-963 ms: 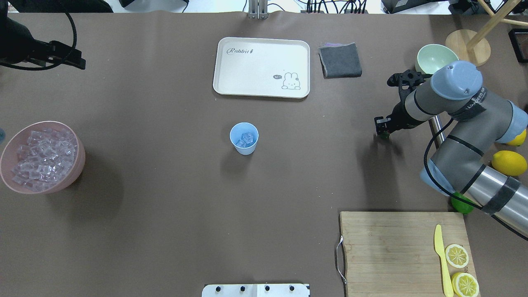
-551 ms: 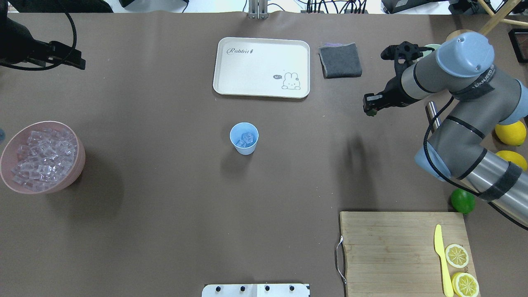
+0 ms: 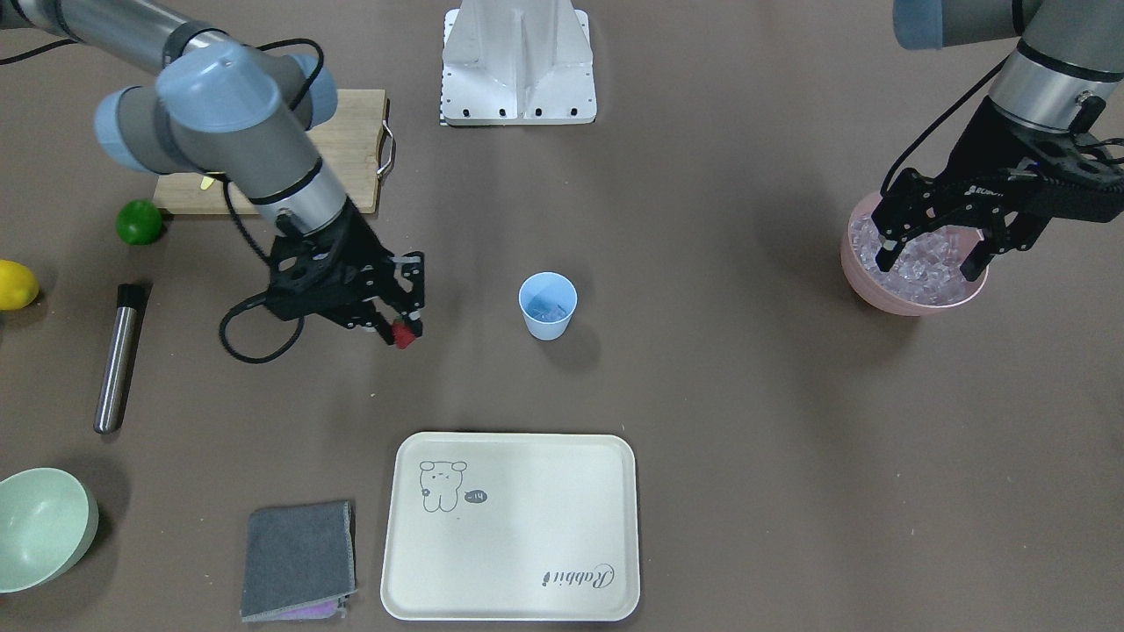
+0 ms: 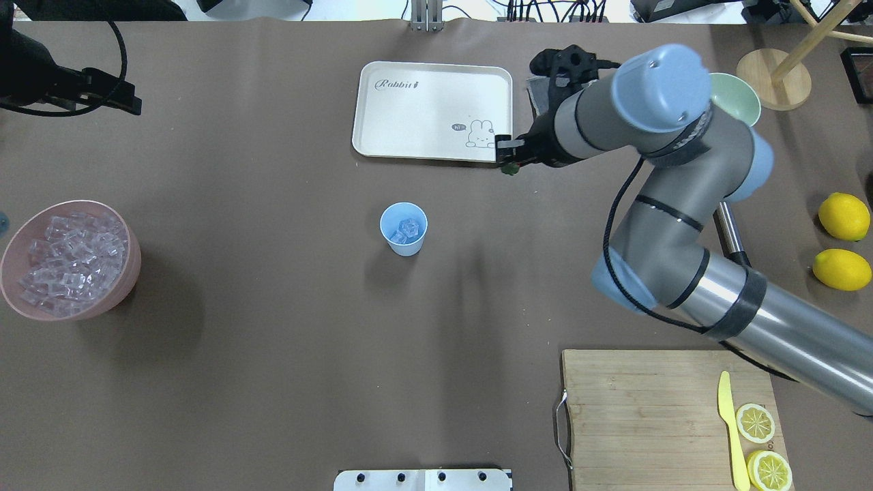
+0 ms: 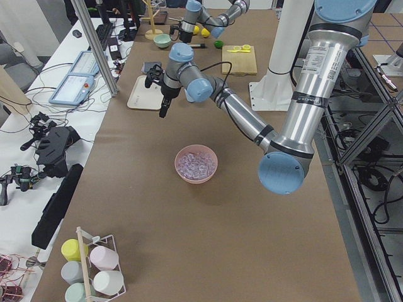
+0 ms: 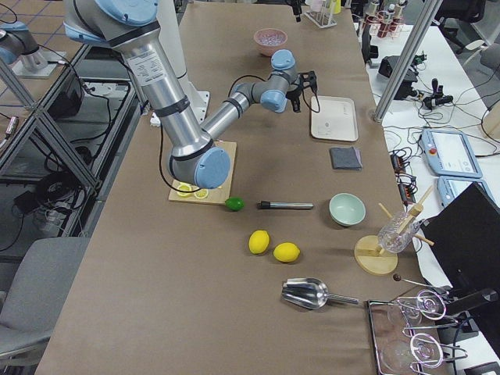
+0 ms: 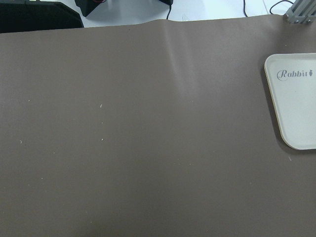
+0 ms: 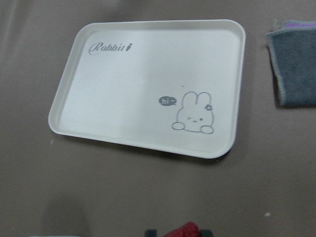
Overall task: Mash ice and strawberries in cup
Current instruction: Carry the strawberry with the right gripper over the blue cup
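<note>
My right gripper [image 3: 399,326] is shut on the small red strawberry [image 3: 406,334] and holds it above the table, off to the side of the cup. From overhead the right gripper [image 4: 508,162] is at the tray's near right corner. The strawberry's top shows at the bottom edge of the right wrist view [image 8: 183,230]. The light-blue cup [image 4: 404,229] stands upright mid-table with a few ice cubes [image 4: 407,227] inside. My left gripper [image 3: 933,254] is open and empty, held high and lined up with the pink bowl [image 3: 887,298] of ice.
A white rabbit tray [image 4: 431,109] lies beyond the cup, with a grey cloth [image 3: 299,557] and a pale green bowl [image 3: 44,527] beside it. A metal rod [image 3: 118,355], a lime [image 3: 140,221], two lemons [image 4: 844,217] and a cutting board [image 4: 655,409] are on my right side.
My right arm has swung left with the strawberry, from near the green bowl to the tray's near right corner. The left arm has not moved.
</note>
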{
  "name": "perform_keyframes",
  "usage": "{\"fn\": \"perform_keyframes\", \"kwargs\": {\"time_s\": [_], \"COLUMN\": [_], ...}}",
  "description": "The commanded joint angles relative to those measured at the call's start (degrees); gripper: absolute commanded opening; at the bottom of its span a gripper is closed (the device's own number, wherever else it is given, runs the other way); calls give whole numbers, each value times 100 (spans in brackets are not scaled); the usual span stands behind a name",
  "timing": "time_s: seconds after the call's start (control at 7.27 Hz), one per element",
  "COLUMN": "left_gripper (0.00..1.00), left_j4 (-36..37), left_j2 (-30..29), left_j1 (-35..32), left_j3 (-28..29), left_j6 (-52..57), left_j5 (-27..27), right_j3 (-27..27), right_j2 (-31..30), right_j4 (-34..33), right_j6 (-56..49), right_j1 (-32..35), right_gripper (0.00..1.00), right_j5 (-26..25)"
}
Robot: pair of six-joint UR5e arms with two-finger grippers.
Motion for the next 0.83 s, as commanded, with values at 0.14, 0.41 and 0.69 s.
{"fn": "perform_keyframes", "kwargs": {"time_s": [0.14,0.41,0.69], "left_gripper": [98,98,98], "left_j4": [-30,-197,-197], "left_j2": [6,23,23], "left_j1": [-8,-8,-17], "left_j3": [39,118,144], "left_j6": [14,14,14], "left_j5": [0,0,0], "right_j3": [-28,-134,-204], "right_j2": [344,362,511], "right_j4": [0,52,35], "right_j6": [365,348,348], "right_j1": [-939,-1124,-1353], "right_gripper": [0,0,0], "right_j5": [-1144,-1356,-1638]}}
